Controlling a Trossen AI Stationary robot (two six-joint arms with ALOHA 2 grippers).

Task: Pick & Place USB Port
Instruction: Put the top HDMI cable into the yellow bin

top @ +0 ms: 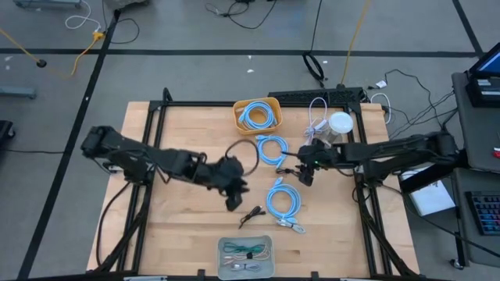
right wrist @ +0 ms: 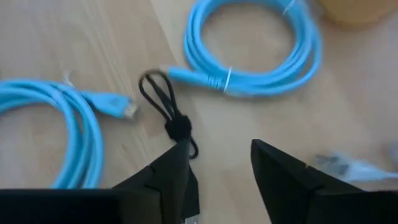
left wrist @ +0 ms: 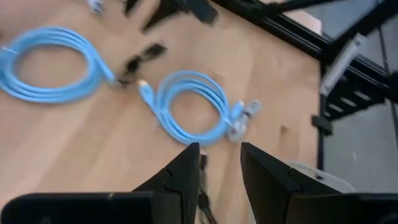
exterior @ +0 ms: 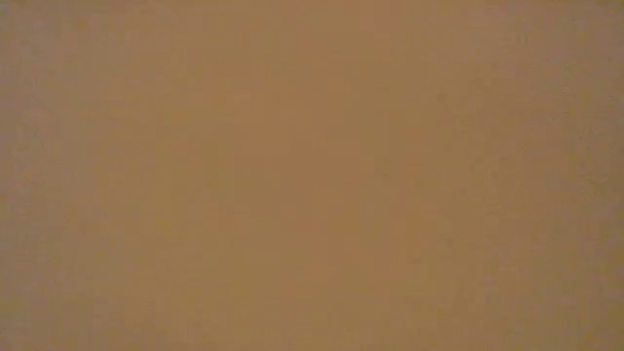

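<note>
A short black cord (right wrist: 166, 109), tied into a small loop, lies on the wood between two coiled blue cables (top: 272, 148) (top: 283, 201). My right gripper (right wrist: 217, 174) stands open over the cord's near end, at the table's middle right (top: 307, 175). A small black plug piece (top: 251, 213) lies near the front coil and also shows in the left wrist view (left wrist: 142, 57). My left gripper (left wrist: 221, 165) is open above bare wood left of the front coil (left wrist: 193, 109), at the table's middle (top: 237, 195). The low view shows only a blank brown blur. My right gripper comes slanting down from the table's right side. The black cord's end (right wrist: 186, 148) runs under one finger (right wrist: 168, 180), which hides the place where they meet. I cannot tell whether the finger touches the cord. The cord lies flat on the table.
A yellow bowl (top: 238, 119) with a blue coil stands at the far middle. A white cord (top: 316, 117) and a white round thing (top: 340, 122) lie at the far right. A clear tray (top: 223, 248) with cables sits at the near edge. A black cable loop (top: 244, 152) on my left arm is above the middle.
</note>
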